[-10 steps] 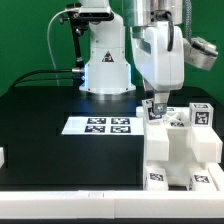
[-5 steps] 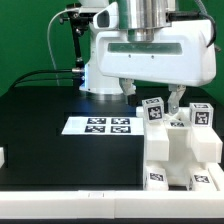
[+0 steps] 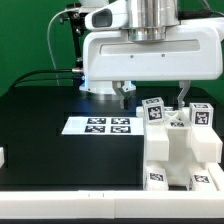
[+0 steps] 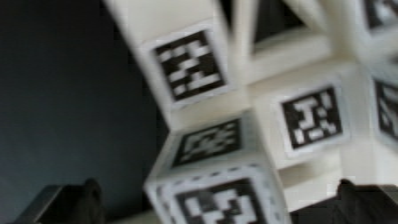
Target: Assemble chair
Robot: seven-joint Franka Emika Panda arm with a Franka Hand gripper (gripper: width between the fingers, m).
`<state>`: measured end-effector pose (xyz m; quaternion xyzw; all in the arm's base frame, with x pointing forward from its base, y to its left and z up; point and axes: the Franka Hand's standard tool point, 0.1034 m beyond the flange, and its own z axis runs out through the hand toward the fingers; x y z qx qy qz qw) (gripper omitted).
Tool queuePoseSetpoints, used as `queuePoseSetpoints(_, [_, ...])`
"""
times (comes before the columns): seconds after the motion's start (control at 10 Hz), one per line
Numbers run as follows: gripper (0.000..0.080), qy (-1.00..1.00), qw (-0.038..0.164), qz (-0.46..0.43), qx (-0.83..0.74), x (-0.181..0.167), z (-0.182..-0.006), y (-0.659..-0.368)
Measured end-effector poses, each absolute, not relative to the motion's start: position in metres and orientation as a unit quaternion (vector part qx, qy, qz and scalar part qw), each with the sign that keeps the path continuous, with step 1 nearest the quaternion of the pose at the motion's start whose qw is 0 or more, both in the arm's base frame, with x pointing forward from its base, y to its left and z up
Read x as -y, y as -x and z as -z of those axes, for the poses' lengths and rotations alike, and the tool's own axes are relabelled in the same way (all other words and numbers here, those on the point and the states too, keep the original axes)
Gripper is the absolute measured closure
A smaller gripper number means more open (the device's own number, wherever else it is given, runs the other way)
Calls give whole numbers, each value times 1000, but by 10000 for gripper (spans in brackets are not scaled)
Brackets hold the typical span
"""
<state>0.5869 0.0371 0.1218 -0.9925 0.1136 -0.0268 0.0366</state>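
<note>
In the exterior view, the chair [image 3: 180, 140], a cluster of white blocky plastic pieces carrying small black-and-white tags, sits on the black table [image 3: 40, 130] toward the exterior view's right, just beside the marker board [image 3: 100, 125]. The pieces look rigid, light and smooth-sided, so they are probably a little slippery; a narrow bar or post with flat parallel faces seems the sensible place to pinch, clear of the tags. The gripper [image 3: 152, 93] straddles the topmost tagged block, its two fingers spread wide, one finger [image 3: 123, 92] off to each side of the block, nothing gripped between them and no contact that can be made out. In the wrist view, the tagged faces of the chair [image 4: 231, 110] fill the picture, blurred, with bars crossing at angles. Dark fingertips [image 4: 71, 203] show at the picture's edges, standing wide apart on either side of the nearest tagged block, released and empty.
</note>
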Motion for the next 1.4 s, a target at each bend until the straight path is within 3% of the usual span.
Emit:
queuePoseSetpoints(0.1, [150,990,37,27,-133,-37,-122,-587])
queuePoseSetpoints(0.2, [249,988,37,26,-144,-38,-121,-587])
queuePoseSetpoints(0.3, [249,986,37,25,-160,-38,-121,-587])
queuePoseSetpoints(0.4, [432,981,38,24,-189,-38,-121,-587])
queuePoseSetpoints(0.5, [514,976,39,23,-214,-38,-121,-587])
queuePoseSetpoints(0.8, [514,948,40,20,-315,-38,-121,-587])
queuePoseSetpoints(1.4, [512,698,58,-7,-714,-34,-118,-591])
